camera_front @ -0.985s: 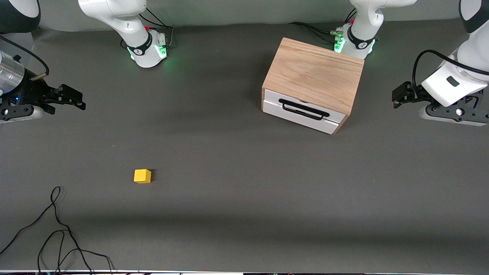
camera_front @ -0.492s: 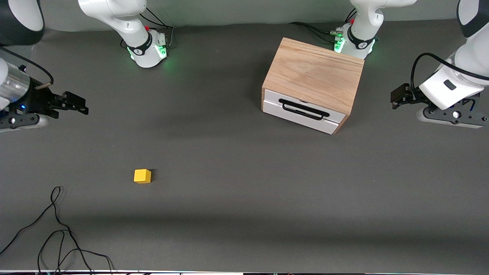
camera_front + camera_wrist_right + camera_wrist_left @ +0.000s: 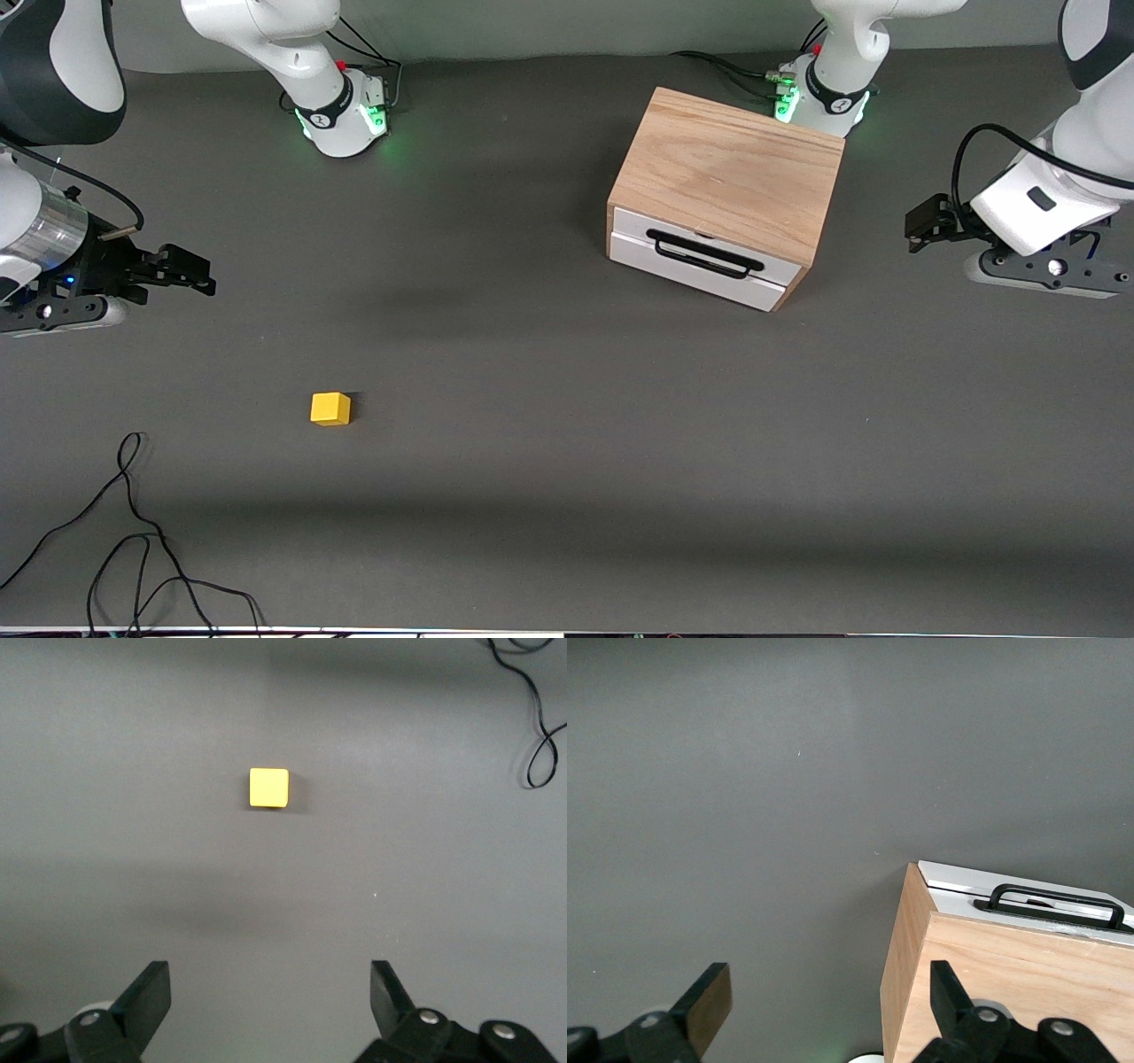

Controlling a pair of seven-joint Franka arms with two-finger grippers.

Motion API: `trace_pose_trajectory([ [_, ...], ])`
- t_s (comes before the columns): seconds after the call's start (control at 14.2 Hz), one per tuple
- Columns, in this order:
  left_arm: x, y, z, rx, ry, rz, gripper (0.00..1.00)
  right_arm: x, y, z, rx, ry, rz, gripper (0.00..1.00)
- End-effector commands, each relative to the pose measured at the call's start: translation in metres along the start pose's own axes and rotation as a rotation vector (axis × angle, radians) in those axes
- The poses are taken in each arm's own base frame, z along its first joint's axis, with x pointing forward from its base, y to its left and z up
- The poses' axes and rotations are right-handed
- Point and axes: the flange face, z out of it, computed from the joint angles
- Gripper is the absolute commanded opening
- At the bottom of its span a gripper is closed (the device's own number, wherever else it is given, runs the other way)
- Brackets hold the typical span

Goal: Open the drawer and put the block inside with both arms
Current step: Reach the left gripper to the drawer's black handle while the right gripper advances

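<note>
We see the right gripper point(image 3: 190, 270) up in the air over the bare table point(image 3: 549, 443) at the right arm's end, and its two black fingers point(image 3: 146, 997) are spread wide with nothing between them. The block point(image 3: 330, 408) sits flat on the table, well apart from this gripper, and in the right wrist view it point(image 3: 268, 788) shows out past the fingertips, close to the middle line of the open gap. A thin black cable point(image 3: 124, 523) lies in loops on the table, apart from the block. The left gripper point(image 3: 926, 221) hangs in the air at the left arm's end of the table, beside the box point(image 3: 731, 168) and not touching it. Its fingers point(image 3: 709, 1001) are wide apart too, and they hold nothing. In the left wrist view one finger point(image 3: 946, 997) shows in front of the box's wood side (the corner of the box sits in the gap). The drawer point(image 3: 700, 261) is shut, with its white front flat in the box. Its handle point(image 3: 704, 252) is a black bar, and no gripper is touching it.
</note>
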Motion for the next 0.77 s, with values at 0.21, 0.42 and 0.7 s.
trace_pose_trajectory([
  [0.21,-0.002,0.003,-0.001,0.004,-0.007,0.007,0.71,0.007,-0.001,0.000,-0.013,0.005,0.012,1.00],
  [0.42,0.001,0.006,0.006,-0.009,-0.021,-0.052,0.32,0.020,-0.002,0.000,-0.013,0.010,0.004,1.00],
  [0.7,0.004,0.043,0.027,-0.001,-0.069,-0.204,0.22,0.039,0.001,0.018,-0.019,-0.015,0.007,1.00],
])
